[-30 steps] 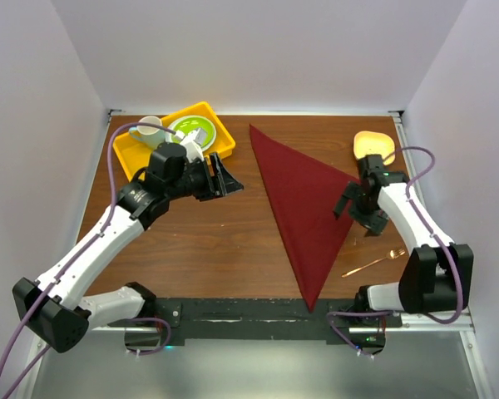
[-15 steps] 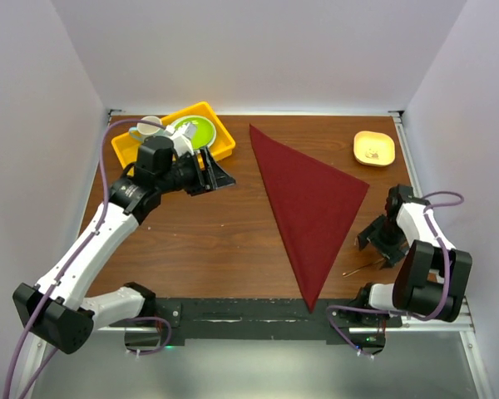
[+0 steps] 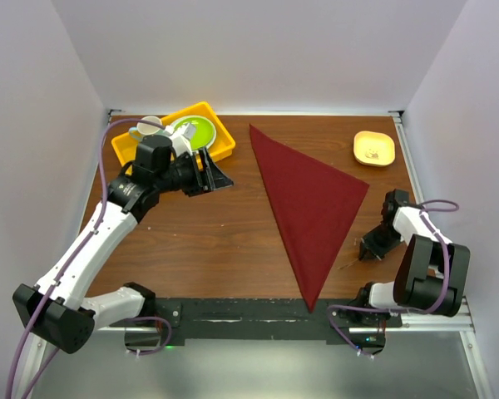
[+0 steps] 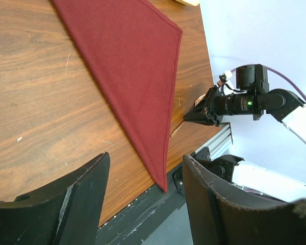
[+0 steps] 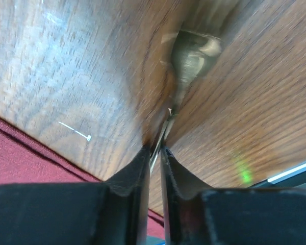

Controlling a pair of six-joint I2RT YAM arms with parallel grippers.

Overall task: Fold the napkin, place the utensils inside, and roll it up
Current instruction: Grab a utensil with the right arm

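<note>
Right tool (image 5: 154,150) low over the surface (image 3: 208,241), its fingers (image 5: 126,178) pinched almost together on the thin handle of the fork (image 5: 193,48), only a sliver of gap showing to either side; the fork's broad end lies flat on the wood just beyond the tips; in the top view this tool (image 3: 371,248) sits near the right edge of the surface, the fork (image 3: 348,265) trailing from it toward the near edge, just beside the napkin's (image 3: 308,199) lower right edge, touching or not I cannot tell; napkin folded to a triangle, flat, one point at the far side, one point at the right close to the right tool, the sharpest point near the near edge; its long left edge runs straight and lies clean; broad bare wood from that edge across to the left side; left tool (image 3: 219,176) held above that open stretch, well apart from the napkin, fingers spread wide with nothing between them; behind it a yellow tray (image 3: 224,143) in the far left corner carrying a green plate (image 3: 191,130); small yellow dish (image 3: 373,147) alone at the far right.
</note>
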